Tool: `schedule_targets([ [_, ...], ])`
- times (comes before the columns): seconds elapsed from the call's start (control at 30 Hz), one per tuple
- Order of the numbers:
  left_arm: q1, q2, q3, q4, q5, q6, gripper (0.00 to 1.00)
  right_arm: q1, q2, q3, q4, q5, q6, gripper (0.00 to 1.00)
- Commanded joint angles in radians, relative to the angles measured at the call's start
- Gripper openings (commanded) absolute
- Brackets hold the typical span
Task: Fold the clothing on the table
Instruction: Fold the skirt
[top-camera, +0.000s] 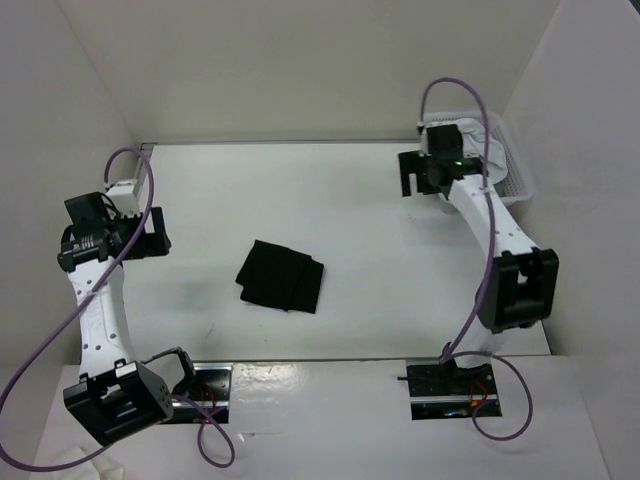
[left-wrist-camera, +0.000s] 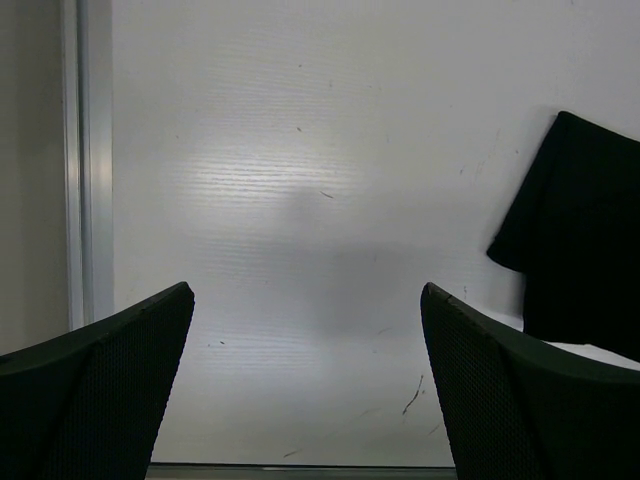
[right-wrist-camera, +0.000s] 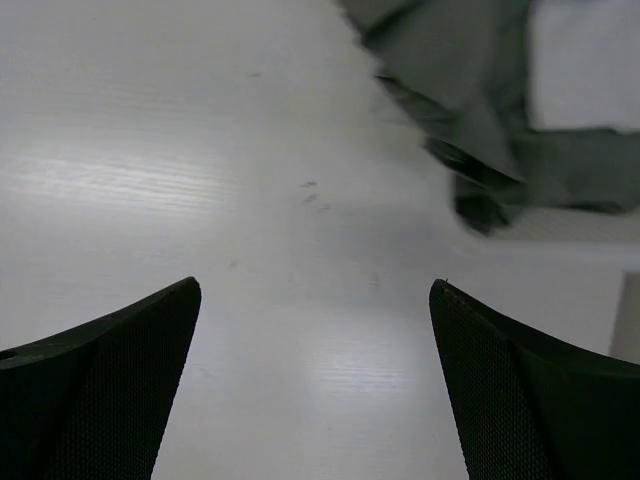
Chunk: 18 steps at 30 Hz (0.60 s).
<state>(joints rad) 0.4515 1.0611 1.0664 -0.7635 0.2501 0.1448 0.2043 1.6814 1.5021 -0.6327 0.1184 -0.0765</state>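
The left pincer (left-wrist-camera: 305, 290) stands spread wide with nothing between its fingers, hovering over bare white worktop (top-camera: 350, 200) close to the left edge. Its wrist view catches only a corner of the clothing (top-camera: 281, 276) off to its right. The right pincer (right-wrist-camera: 315, 285) is just as wide and just as empty, poised near the far right corner. A grey garment (right-wrist-camera: 460, 90) lies crumpled just beyond its fingers, in a white basket (top-camera: 515, 165) that sits in that corner.

Well apart from both pincers, the clothing lies near the middle of the worktop, a little nearer the front edge than the far one. It is a small, compact black rectangle, turned slightly askew to the edges. Layered edges show along its right side, where one ply sits a touch short of the one below, and its outline is fairly straight with no loose sleeve or flap trailing out.

Judging from that shape, the folding looks done or all but done. At most a slight squaring of the offset layers seems left.
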Motion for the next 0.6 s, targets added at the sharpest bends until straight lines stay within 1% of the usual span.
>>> schedule_targets([
  [0.0,0.007,-0.02,-0.017,0.047,-0.015,-0.039,1.0,-0.052,-0.127,-0.089,0.028,0.07,0.078,0.99],
  [0.03,0.007,-0.02,-0.026,0.059,-0.015,-0.039,1.0,-0.077,-0.152,-0.145,0.04,0.07,0.078,0.99],
  [0.1,0.007,-0.02,-0.035,0.07,-0.026,-0.039,1.0,-0.132,-0.245,-0.204,0.054,0.026,0.078,0.99],
  [0.13,0.007,-0.02,-0.036,0.07,-0.026,-0.039,1.0,-0.193,-0.277,-0.264,0.071,0.004,0.078,0.99],
  [0.17,0.007,-0.02,-0.036,0.07,-0.026,-0.039,1.0,-0.216,-0.342,-0.291,0.085,-0.011,0.078,0.99],
  [0.2,0.007,-0.01,-0.036,0.081,-0.026,-0.039,1.0,-0.236,-0.373,-0.345,0.094,-0.02,0.078,0.99],
  [0.23,0.007,-0.01,-0.036,0.09,-0.026,-0.039,1.0,-0.274,-0.402,-0.371,0.108,-0.02,0.078,0.99],
  [0.3,0.007,0.002,-0.046,0.09,-0.026,-0.048,1.0,-0.313,-0.489,-0.436,0.119,-0.042,0.078,0.99],
  [0.43,0.007,0.02,-0.056,0.101,-0.015,-0.048,1.0,-0.451,-0.6,-0.491,0.119,-0.103,0.066,0.99],
  [0.57,0.007,0.02,-0.065,0.11,-0.006,-0.048,1.0,-0.528,-0.678,-0.543,0.119,-0.154,0.044,0.99],
])
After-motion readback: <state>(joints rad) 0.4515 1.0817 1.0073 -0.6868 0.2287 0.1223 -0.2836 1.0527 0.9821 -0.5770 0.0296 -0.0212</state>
